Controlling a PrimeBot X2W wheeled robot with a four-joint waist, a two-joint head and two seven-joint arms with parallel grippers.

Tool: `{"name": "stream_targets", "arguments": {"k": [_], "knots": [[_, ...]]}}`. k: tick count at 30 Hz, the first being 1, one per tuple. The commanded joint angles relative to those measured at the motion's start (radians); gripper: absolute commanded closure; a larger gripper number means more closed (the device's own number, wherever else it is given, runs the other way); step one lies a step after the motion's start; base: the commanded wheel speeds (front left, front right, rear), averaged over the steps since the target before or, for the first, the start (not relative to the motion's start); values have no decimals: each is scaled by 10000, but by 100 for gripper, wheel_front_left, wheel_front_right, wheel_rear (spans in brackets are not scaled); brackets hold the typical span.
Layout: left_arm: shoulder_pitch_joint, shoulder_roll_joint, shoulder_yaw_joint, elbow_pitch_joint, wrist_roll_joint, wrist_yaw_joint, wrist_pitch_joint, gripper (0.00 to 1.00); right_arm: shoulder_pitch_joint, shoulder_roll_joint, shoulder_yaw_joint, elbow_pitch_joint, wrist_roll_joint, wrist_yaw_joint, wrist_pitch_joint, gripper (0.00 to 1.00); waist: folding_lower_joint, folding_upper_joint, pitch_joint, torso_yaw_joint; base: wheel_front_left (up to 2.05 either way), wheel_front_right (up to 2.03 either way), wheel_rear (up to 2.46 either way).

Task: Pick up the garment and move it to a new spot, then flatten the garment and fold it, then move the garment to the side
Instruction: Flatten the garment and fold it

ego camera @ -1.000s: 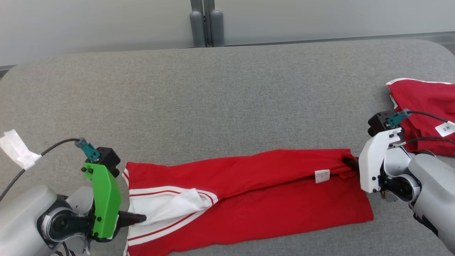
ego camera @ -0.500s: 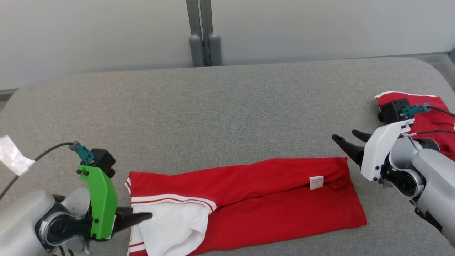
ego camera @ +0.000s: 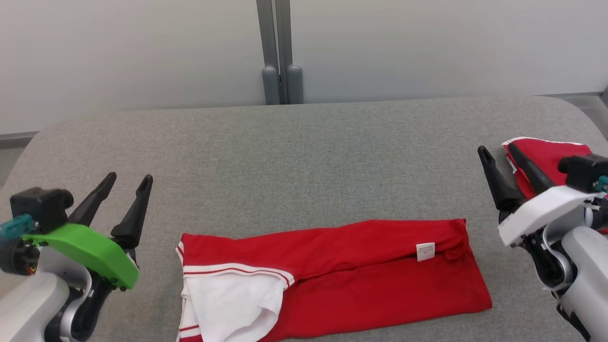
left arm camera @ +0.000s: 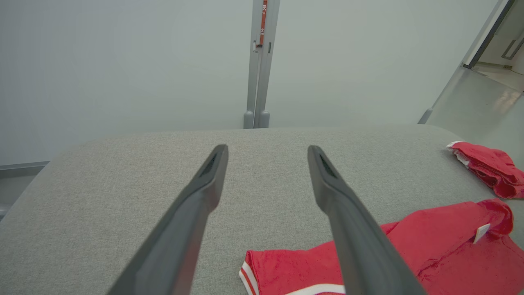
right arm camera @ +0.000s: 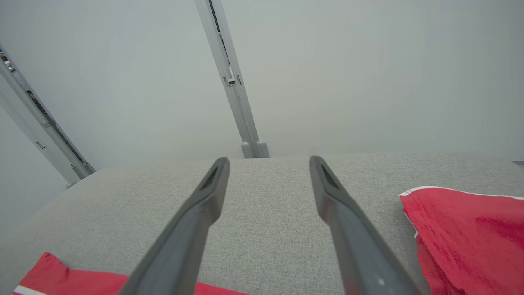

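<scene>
The red garment (ego camera: 361, 270) with white trim lies folded into a long strip on the grey table (ego camera: 294, 156), a white panel turned out at its left end and a small white tag near its right end. In the left wrist view the garment (left arm camera: 430, 246) lies at the lower right, and a corner of the garment (right arm camera: 61, 278) shows at the lower left of the right wrist view. My left gripper (ego camera: 129, 177) stands open, left of the garment and clear of it. To the garment's right, my right gripper (ego camera: 498, 150) is open, holding nothing.
A second red garment (ego camera: 546, 159) lies folded at the table's right edge, just behind my right gripper; it is also in the wrist views (left arm camera: 491, 168) (right arm camera: 470, 229). A grey post (ego camera: 280, 57) stands against the pale wall behind the table.
Both grippers let go of the garment's ends, opened and drew back, fingers now pointing away from me. The garment settled flat. The head camera tilted up, shifting the whole picture down.
</scene>
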Motion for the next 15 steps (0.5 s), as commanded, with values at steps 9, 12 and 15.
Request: {"name": "stream_targets", "arguments": {"k": [9, 12, 15], "knots": [[2757, -1777, 3463, -1112, 2874, 1745, -841, 0, 2756, 1515, -2911, -1489, -2328, 0, -121, 0, 1, 0, 104, 131, 0, 0, 0], [3682, -2675, 4435, -1254, 4046, 1580, -839, 0, 3406, 1941, -3540, -1729, -2841, 0, -122, 0, 1, 0, 115, 105, 0, 0, 0], [4471, -3411, 5170, -1250, 5013, 1291, -841, 0, 3941, 2311, -3895, -1877, -3203, 0, -115, 0, 1, 0, 116, 46, 0, 0, 0]]}}
